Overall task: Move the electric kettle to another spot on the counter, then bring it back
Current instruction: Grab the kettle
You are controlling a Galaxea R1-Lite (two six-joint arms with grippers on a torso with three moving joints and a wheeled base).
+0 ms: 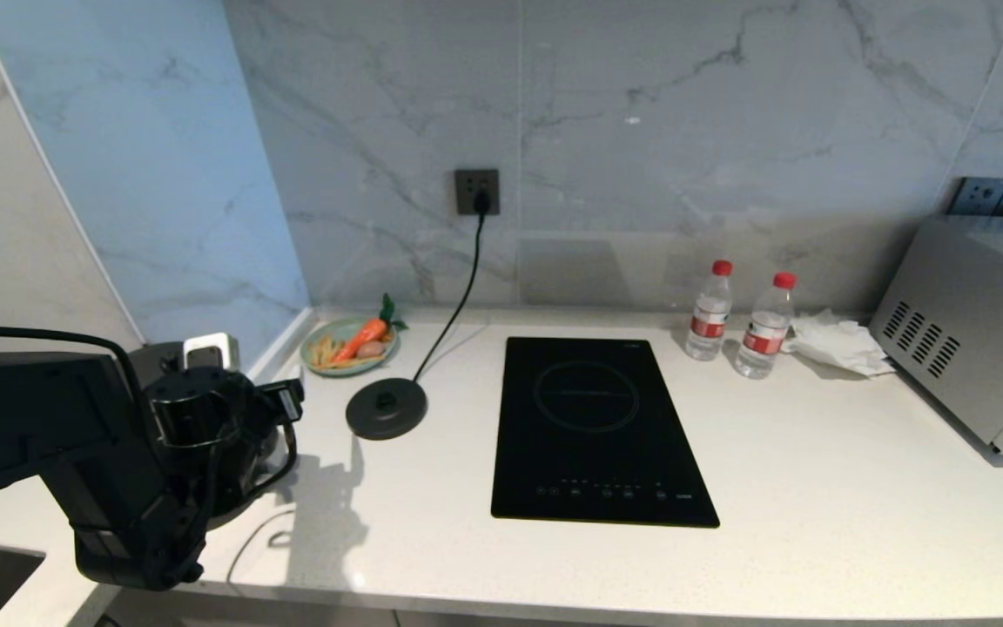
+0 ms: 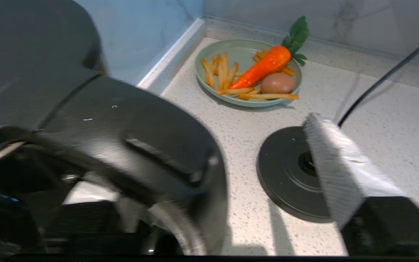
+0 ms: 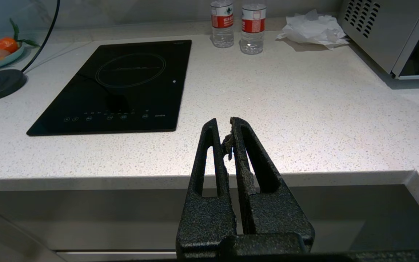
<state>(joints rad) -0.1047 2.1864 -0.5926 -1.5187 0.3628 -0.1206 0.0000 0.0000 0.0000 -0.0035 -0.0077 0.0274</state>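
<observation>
No legible text; bottle labels [image 3: 222,20] and hob panel [image 1: 597,427] markings unreadable.

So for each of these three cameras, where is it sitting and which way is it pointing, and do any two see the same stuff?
Head view: high on the robot, looking down across the counter toward the marble wall; the left arm hides most of the electric kettle.
Left wrist view: close behind the left pincer, beside the electric kettle, facing the plate of food and power base.
Right wrist view: low before the counter edge, behind the shut right pincer, facing the induction hob.
All three share the power base and plate.
</observation>
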